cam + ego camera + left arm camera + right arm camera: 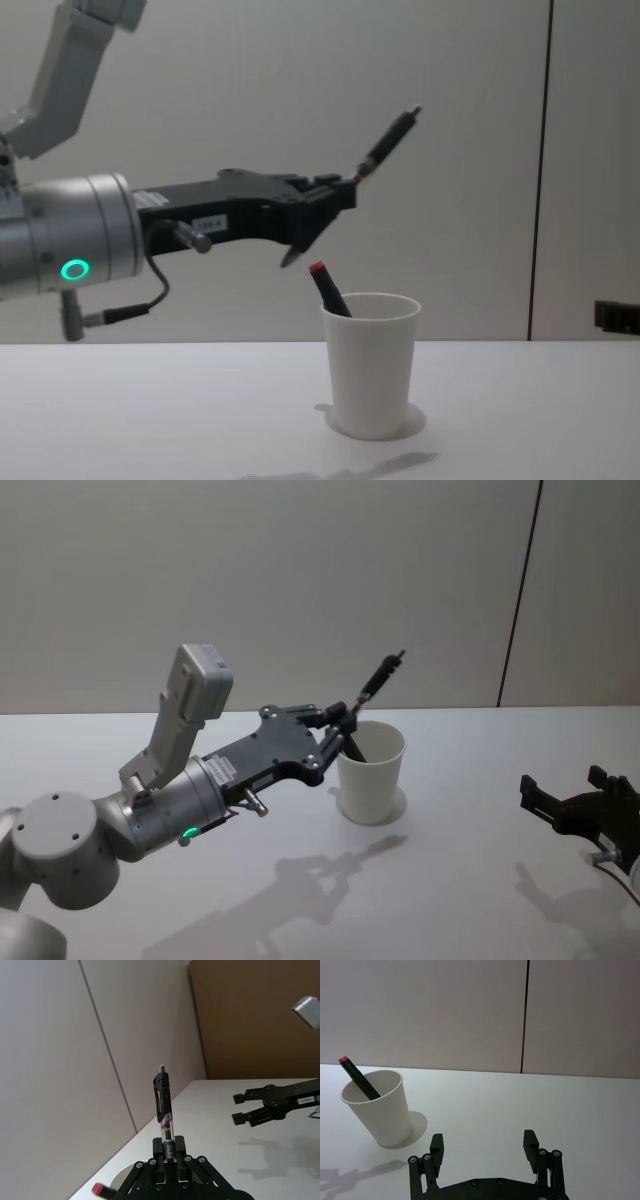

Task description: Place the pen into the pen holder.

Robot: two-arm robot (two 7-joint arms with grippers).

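Your left gripper (351,183) is closed on the middle of the pen (390,140); it hangs in the air above the pen holder (370,368), over the left side of its mouth and clearly apart from the rim; the pen holder stands near the far edge of the tabletop (450,880), about midway between its left and right edges; a red-capped marker (326,285) leans inside it toward the left. The long axis of the pen is the point that matters: it is tilted, with the clip end pointing up, away and to the right, so the upper length rises away from the cup and not toward it; I judge that you must turn the wrist until the pen is closer to upright over the mouth, then lower it, keeping off the marker. Your right gripper (563,785) rests open and empty near the right edge, farther from the cup.
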